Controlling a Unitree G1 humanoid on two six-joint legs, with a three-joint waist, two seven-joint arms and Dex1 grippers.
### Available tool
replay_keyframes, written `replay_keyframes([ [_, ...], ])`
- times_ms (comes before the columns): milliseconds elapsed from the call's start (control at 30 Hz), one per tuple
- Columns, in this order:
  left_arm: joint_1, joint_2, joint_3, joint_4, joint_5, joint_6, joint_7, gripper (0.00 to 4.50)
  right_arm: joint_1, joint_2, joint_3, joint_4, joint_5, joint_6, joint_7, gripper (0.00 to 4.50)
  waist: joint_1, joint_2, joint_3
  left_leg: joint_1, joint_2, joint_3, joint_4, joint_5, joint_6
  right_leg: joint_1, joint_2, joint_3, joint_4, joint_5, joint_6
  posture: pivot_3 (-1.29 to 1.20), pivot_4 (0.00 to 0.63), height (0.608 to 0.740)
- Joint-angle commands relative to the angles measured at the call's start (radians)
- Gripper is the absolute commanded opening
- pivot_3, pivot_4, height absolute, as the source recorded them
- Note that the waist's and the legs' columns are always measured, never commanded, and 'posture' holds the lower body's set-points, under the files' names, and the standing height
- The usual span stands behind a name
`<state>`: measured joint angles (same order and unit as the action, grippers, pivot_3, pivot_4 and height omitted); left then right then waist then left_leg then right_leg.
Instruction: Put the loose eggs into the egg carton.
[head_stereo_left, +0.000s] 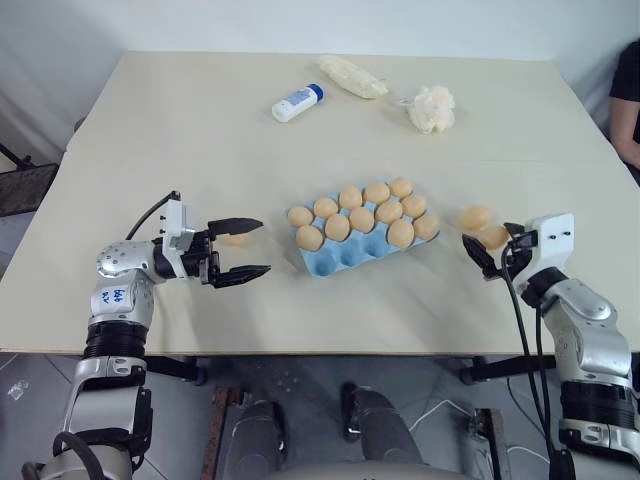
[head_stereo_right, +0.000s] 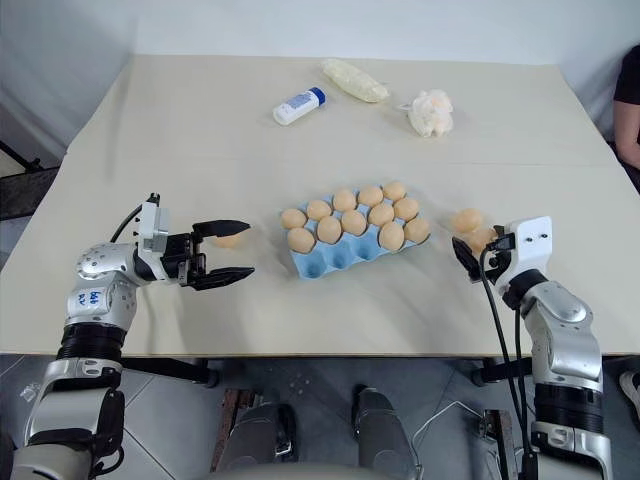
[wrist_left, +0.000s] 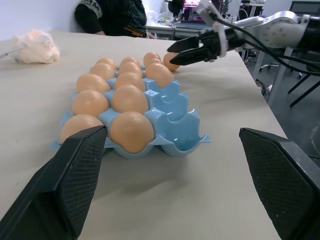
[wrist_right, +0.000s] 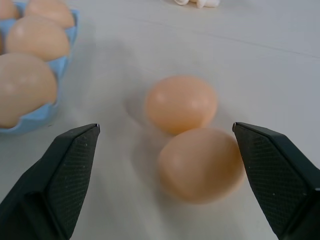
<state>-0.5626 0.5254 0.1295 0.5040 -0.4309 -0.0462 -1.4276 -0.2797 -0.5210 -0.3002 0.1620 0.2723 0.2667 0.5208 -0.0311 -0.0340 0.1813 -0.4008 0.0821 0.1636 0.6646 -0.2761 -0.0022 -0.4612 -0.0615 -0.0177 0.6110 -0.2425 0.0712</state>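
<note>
The light blue egg carton (head_stereo_left: 345, 258) lies mid-table with several tan eggs in its cups; the three left cups of its front row (wrist_left: 172, 117) are bare. Two loose eggs (head_stereo_left: 475, 217) (wrist_right: 200, 165) touch each other on the table to the carton's right. My right gripper (head_stereo_left: 482, 252) is open right behind them, and the nearer egg lies just ahead of its fingers (wrist_right: 60, 175). Left of the carton, a third loose egg (head_stereo_left: 235, 239) lies partly hidden under one finger of my left gripper (head_stereo_left: 265, 246). That gripper is open, level, empty and points at the carton.
At the back of the table lie a white bottle with a blue cap (head_stereo_left: 297, 102), a pale yellow bundle (head_stereo_left: 352, 77) and a white fluffy puff (head_stereo_left: 433, 108). A person in black (head_stereo_left: 628, 100) sits beyond the right edge. The table's front edge runs close behind both grippers.
</note>
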Motion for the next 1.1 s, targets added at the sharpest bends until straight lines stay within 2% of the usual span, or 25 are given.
replay_keyframes([
  [33, -0.002, -0.006, 0.008, -0.027, -0.031, -0.014, -0.028, 4.50, -0.033, -0.007, 0.012, 0.018, -0.016, -0.016, -0.016, 4.46, 0.000, 0.000, 0.000, 0.000, 0.000, 0.000, 0.000, 0.000, 0.000, 0.000, 0.000, 0.000, 0.000, 0.000, 0.000, 0.00, 0.150, 0.740],
  [200, 0.012, -0.023, 0.029, -0.050, -0.072, -0.009, -0.052, 4.50, -0.058, -0.001, 0.034, 0.050, -0.028, -0.017, -0.021, 4.46, -0.001, 0.000, 0.000, 0.000, 0.000, 0.000, 0.000, 0.000, 0.000, 0.000, 0.000, 0.000, 0.001, 0.000, 0.000, 0.00, 0.150, 0.740],
  [500, 0.022, 0.002, 0.016, -0.035, -0.070, -0.010, -0.116, 4.50, -0.094, 0.008, 0.056, 0.097, -0.039, -0.013, -0.029, 4.46, -0.004, 0.000, 0.000, 0.000, 0.000, 0.000, 0.000, 0.000, 0.000, 0.000, 0.000, 0.000, 0.002, 0.000, 0.000, 0.00, 0.150, 0.740],
  [600, 0.009, 0.014, 0.008, -0.001, -0.061, -0.032, -0.146, 4.50, -0.107, 0.012, 0.054, 0.099, -0.035, 0.007, -0.035, 3.95, -0.004, 0.000, 0.000, 0.000, 0.000, 0.000, 0.000, 0.000, 0.000, 0.000, 0.000, 0.000, 0.002, 0.000, 0.000, 0.00, 0.150, 0.740],
  [800, 0.016, 0.012, -0.005, -0.024, -0.079, -0.028, -0.164, 4.50, -0.089, 0.005, 0.045, 0.051, -0.020, 0.032, -0.027, 1.94, -0.003, 0.000, 0.000, 0.000, 0.000, 0.000, 0.000, 0.000, 0.000, 0.000, 0.000, 0.000, 0.002, 0.000, 0.000, 0.00, 0.150, 0.740],
  [833, 0.019, 0.012, -0.007, -0.030, -0.081, -0.027, -0.163, 4.50, -0.083, 0.002, 0.042, 0.031, -0.017, 0.041, -0.028, 1.76, -0.003, 0.000, 0.000, 0.000, 0.000, 0.000, 0.000, 0.000, 0.000, 0.000, 0.000, 0.000, 0.002, 0.000, 0.000, 0.00, 0.150, 0.740],
  [933, 0.025, 0.013, -0.008, -0.042, -0.087, -0.025, -0.158, 4.50, -0.062, -0.009, 0.024, -0.057, 0.003, 0.078, -0.026, 1.68, -0.003, 0.000, 0.000, 0.000, 0.000, 0.000, 0.000, 0.000, 0.000, 0.000, 0.000, 0.000, 0.002, 0.000, 0.000, 0.00, 0.150, 0.740],
  [1100, 0.064, 0.022, 0.019, -0.087, -0.101, -0.016, -0.100, 4.50, 0.051, -0.050, -0.017, -0.343, 0.100, 0.218, 0.006, 1.68, 0.000, 0.001, 0.000, 0.000, 0.000, -0.001, 0.000, 0.000, -0.001, -0.001, 0.000, 0.000, 0.002, 0.000, 0.000, 0.00, 0.150, 0.740],
])
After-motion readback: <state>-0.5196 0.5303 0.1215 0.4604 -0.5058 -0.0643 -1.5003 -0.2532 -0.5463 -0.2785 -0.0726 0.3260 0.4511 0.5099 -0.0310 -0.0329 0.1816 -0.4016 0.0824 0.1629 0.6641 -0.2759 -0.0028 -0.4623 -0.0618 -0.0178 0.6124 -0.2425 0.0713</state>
